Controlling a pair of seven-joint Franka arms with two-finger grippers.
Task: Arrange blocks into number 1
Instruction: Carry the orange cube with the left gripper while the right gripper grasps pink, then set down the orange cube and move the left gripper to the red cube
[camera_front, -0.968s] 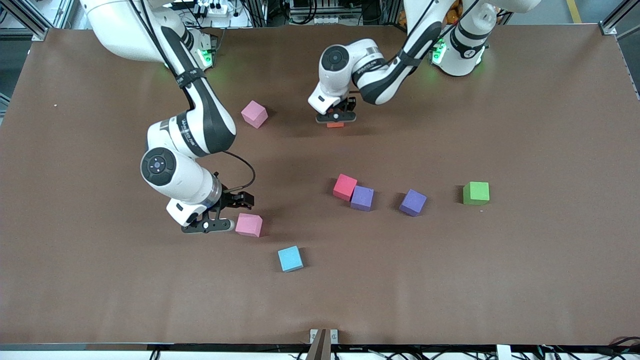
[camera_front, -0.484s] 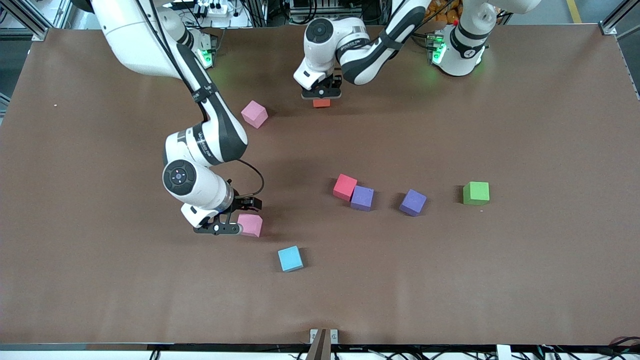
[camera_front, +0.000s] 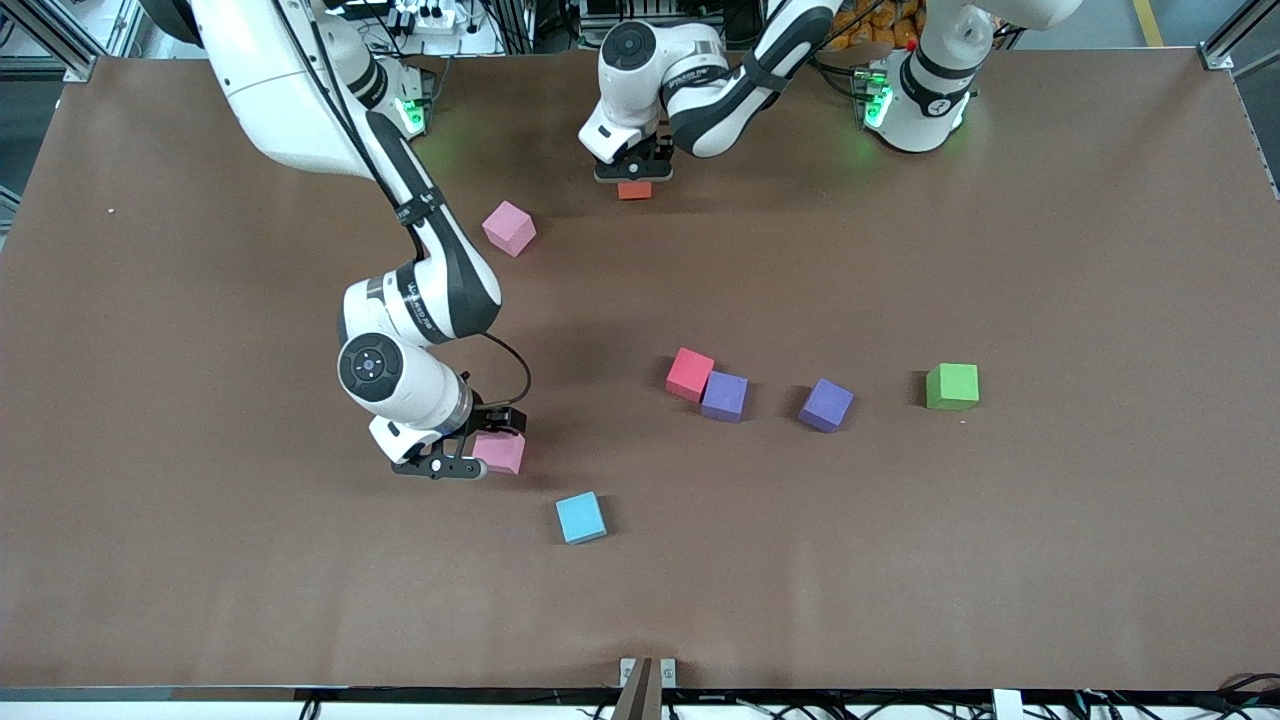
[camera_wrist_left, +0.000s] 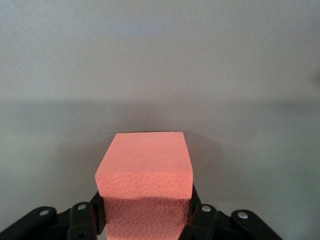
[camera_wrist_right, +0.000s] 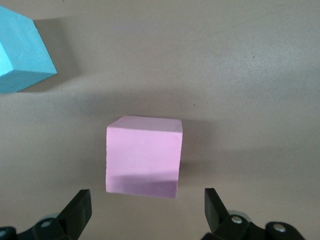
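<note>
My left gripper (camera_front: 633, 178) is shut on the orange block (camera_front: 634, 190), over the table close to the arms' bases. In the left wrist view the orange block (camera_wrist_left: 144, 185) fills the space between the fingers of the left gripper (camera_wrist_left: 144, 222). My right gripper (camera_front: 474, 446) stands open, low at a light pink block (camera_front: 500, 452). In the right wrist view that pink block (camera_wrist_right: 143, 156) lies just ahead of the right gripper (camera_wrist_right: 145, 210), touching neither finger. A second pink block (camera_front: 509, 228) lies near the right arm's base. The red block (camera_front: 690, 374) touches a purple block (camera_front: 724, 396) mid-table.
Another purple cube (camera_front: 826, 405) and a green cube (camera_front: 952, 386) lie toward the left arm's end, level with the red block. A sky-blue cube (camera_front: 581, 517) sits nearer the front camera than the pink block; it also shows as the blue cube (camera_wrist_right: 22, 50) in the right wrist view.
The left gripper has carried the orange block toward the arms' bases. The right gripper has slid closer to the light pink block, staying open.
</note>
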